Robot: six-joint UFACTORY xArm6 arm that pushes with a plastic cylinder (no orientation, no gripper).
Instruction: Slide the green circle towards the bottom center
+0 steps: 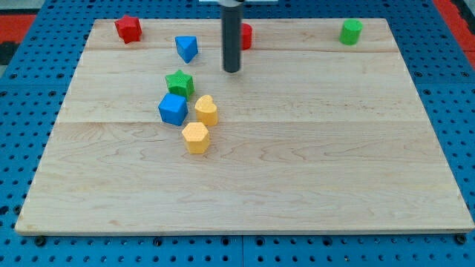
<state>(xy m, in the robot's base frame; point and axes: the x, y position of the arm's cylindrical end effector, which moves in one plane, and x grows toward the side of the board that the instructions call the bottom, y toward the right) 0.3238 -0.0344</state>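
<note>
The green circle (351, 31) sits near the board's top right corner. My tip (232, 70) rests on the board at the top centre, well to the left of the green circle and a little below its row. A red block (246, 35) stands just behind the rod, partly hidden by it. A green star (179, 81) lies to the tip's lower left.
A red star-like block (128, 29) is at the top left. A blue triangular block (186, 48) sits left of the rod. A blue cube (173, 109), a yellow heart-like block (206, 110) and a yellow hexagon (196, 137) cluster below the green star. The wooden board (334, 163) lies on a blue pegboard.
</note>
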